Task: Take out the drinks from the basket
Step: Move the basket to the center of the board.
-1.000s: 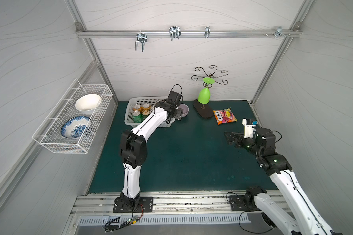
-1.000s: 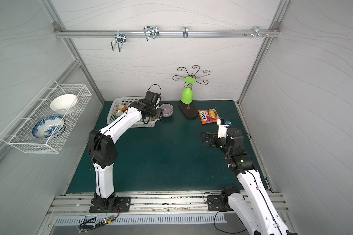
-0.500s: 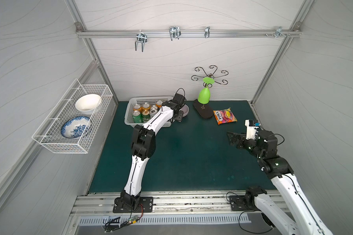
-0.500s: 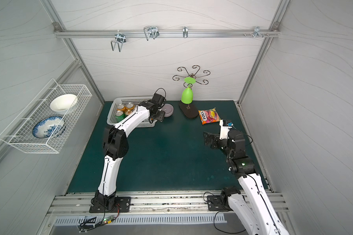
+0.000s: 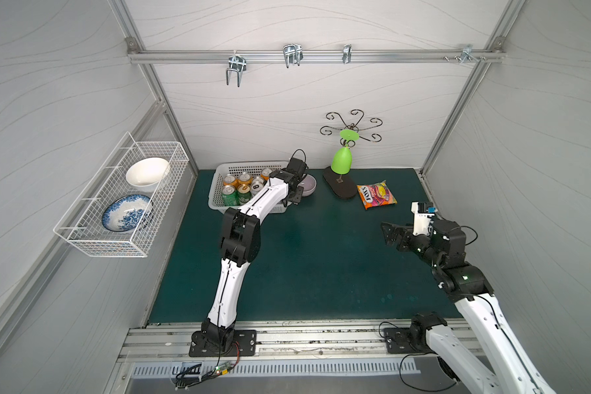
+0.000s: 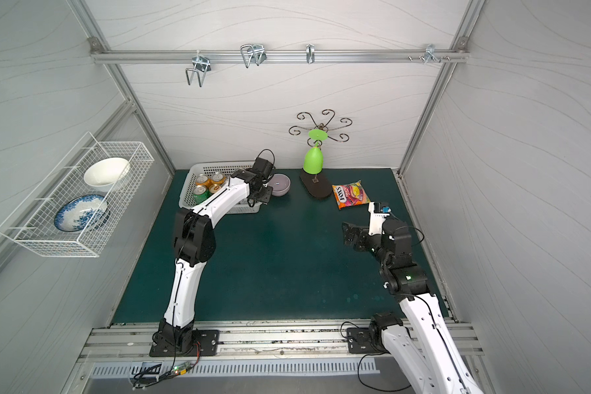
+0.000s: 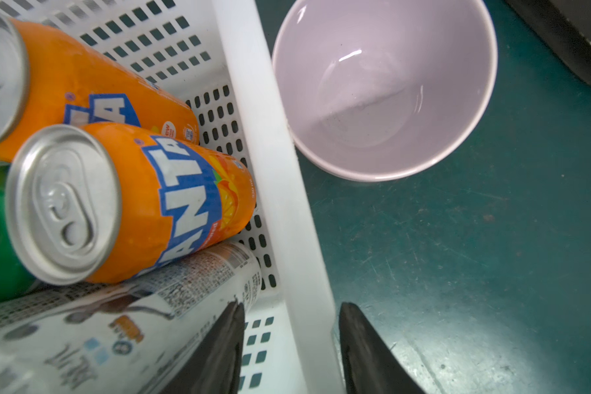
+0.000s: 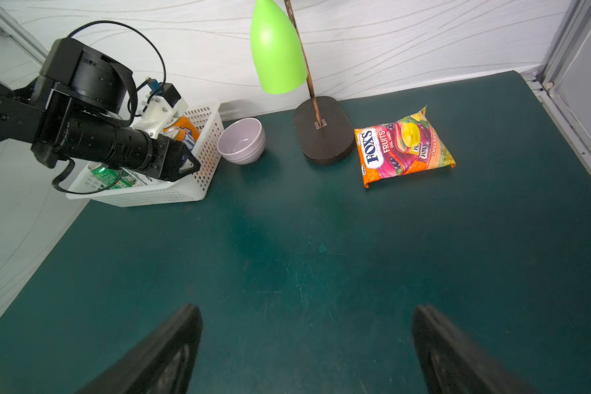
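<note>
In both top views the left pincer (image 5: 294, 199) sat at the basket's (image 5: 215, 204) end wall. Every can (image 5: 240, 188) I could see lay inside, just beside it. The right pincer (image 5: 388, 233) hung well apart.

The left wrist view showed the left pincer part open astride that wall, gripping nothing, with one finger (image 7: 219, 348) inside beside a silver can (image 7: 116, 307) and one outside.

The right wrist view showed the right pincer (image 8: 306, 307) wide open and empty.

I judged no can out yet. The next move called for clamping the wall to steady the basket, or shifting inward onto a can.
</note>
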`<state>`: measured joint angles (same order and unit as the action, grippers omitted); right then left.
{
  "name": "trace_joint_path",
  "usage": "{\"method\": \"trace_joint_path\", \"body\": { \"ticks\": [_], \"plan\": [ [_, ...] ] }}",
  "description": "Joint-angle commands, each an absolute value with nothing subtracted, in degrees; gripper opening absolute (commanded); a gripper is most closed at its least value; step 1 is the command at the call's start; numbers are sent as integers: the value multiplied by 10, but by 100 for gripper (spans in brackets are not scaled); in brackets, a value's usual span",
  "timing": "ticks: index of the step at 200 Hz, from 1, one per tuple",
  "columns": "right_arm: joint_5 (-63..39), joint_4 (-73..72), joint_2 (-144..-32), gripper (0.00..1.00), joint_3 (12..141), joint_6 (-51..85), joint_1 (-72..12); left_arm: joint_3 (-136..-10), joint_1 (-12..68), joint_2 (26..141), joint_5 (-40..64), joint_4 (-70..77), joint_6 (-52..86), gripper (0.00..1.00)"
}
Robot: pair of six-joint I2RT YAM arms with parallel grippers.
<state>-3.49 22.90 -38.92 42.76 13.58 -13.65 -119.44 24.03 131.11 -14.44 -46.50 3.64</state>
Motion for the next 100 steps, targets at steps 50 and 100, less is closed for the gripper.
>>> {"method": "trace_joint_path", "body": {
  "ticks": [50, 100],
  "plan": [
    [-23, 245, -374, 99, 426, 123, -140, -1171, 235, 1312, -163, -446, 26, 30],
    [-18, 248, -372, 99, 426, 125, -140, -1083, 235, 1246, -165, -402, 21, 16]
  ]
}}
